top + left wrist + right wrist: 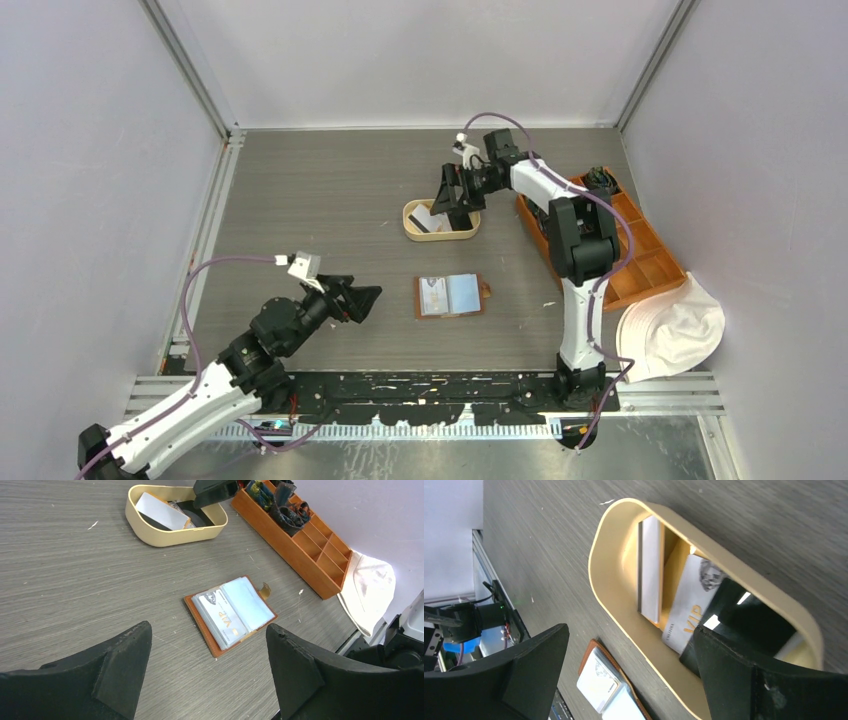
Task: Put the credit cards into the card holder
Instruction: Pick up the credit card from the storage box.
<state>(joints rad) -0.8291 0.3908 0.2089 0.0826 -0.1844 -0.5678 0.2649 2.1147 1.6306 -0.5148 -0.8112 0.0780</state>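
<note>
The brown card holder [450,296] lies open on the table, with a pale VIP card [220,620] showing in its left clear sleeve. My left gripper [366,302] is open and empty, hovering just left of the holder [230,614]. Loose credit cards sit in the cream oval tray [412,232]: a white card on edge [651,570], a pale VIP card [691,605] and a black card [749,620]. My right gripper [630,630] stands open over the tray, holding nothing; both fingers are above the cards.
An orange compartmented box [640,250] with dark items stands right of the tray. A white hat [672,328] lies at the front right. The right arm's links [575,240] rise between tray and box. Walls enclose the table.
</note>
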